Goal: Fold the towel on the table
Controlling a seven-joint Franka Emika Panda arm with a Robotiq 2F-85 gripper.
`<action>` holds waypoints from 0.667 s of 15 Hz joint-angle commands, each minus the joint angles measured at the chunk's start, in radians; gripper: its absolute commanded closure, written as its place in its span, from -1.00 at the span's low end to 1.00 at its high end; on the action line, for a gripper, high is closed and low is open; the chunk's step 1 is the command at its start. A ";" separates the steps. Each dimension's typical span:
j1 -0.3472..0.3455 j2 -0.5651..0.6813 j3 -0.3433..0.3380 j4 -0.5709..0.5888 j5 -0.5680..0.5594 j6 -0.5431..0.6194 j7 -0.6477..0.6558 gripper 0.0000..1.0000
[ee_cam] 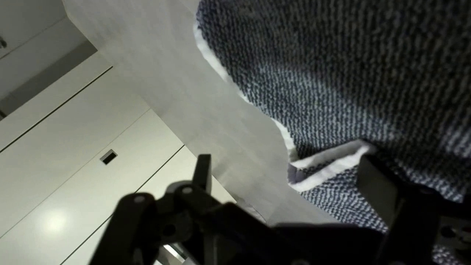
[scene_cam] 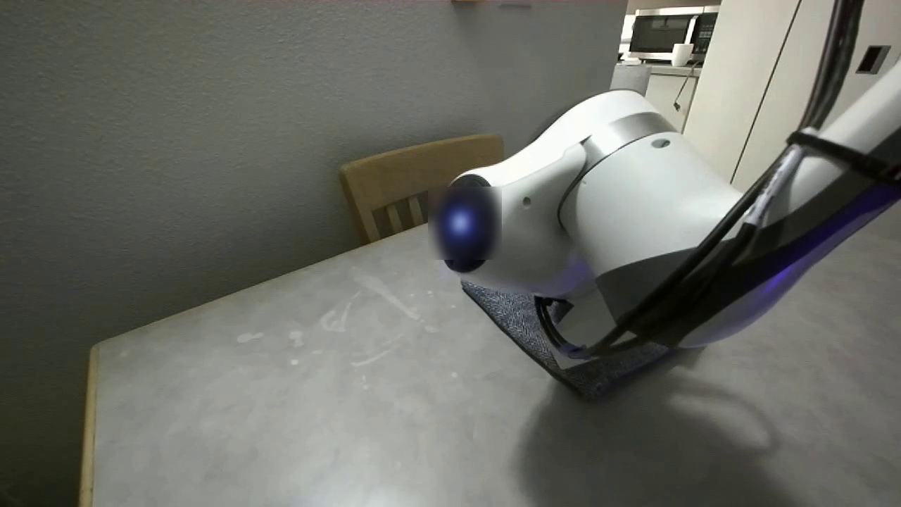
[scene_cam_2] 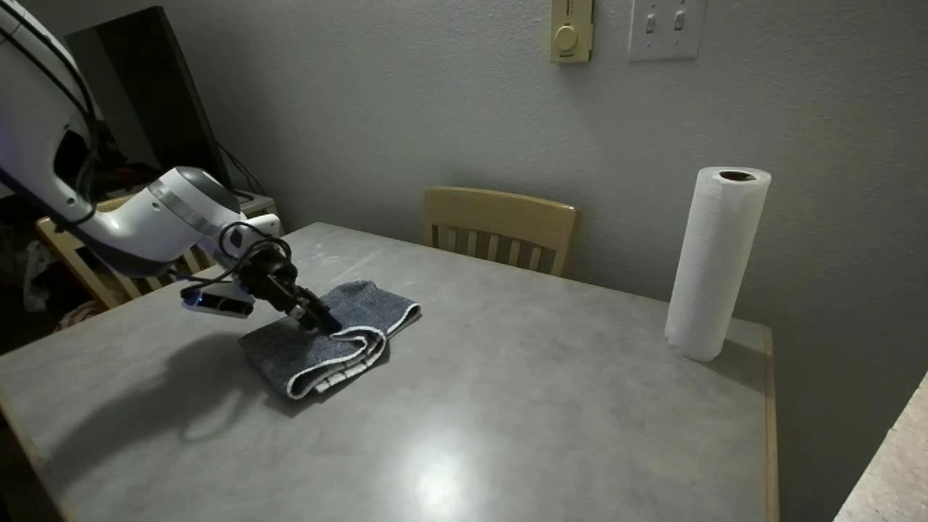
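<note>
At the towel [scene_cam_2: 304, 344], arm [scene_cam_2: 185, 217] slants down, jaws spread wide; wrist [scene_cam: 531, 232] hides some towel in an exterior view. Paper roll [scene_cam_2: 718, 264] near desk [scene_cam_2: 551, 391] corner, chair [scene_cam_2: 500, 210] behind.

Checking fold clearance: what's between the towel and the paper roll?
Only bare table between the towel and the paper roll; that shows in an exterior view.

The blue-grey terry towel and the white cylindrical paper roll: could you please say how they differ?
The terry towel lies loosely folded; the paper roll stands on end. The towel is blue-grey with white edging; the roll is white. Both rest on the light grey table.
</note>
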 commanded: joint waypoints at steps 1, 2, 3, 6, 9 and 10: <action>-0.028 0.012 0.025 0.005 -0.055 0.000 -0.047 -1.00; -0.028 0.016 0.026 0.009 -0.064 -0.006 -0.056 -1.00; -0.027 0.017 0.027 0.010 -0.075 -0.011 -0.061 -1.00; -0.018 0.026 0.028 0.024 -0.098 -0.061 -0.101 -1.00; -0.025 0.031 0.036 0.042 -0.102 -0.106 -0.156 -0.48; -0.033 0.027 0.045 0.046 -0.082 -0.114 -0.171 -0.46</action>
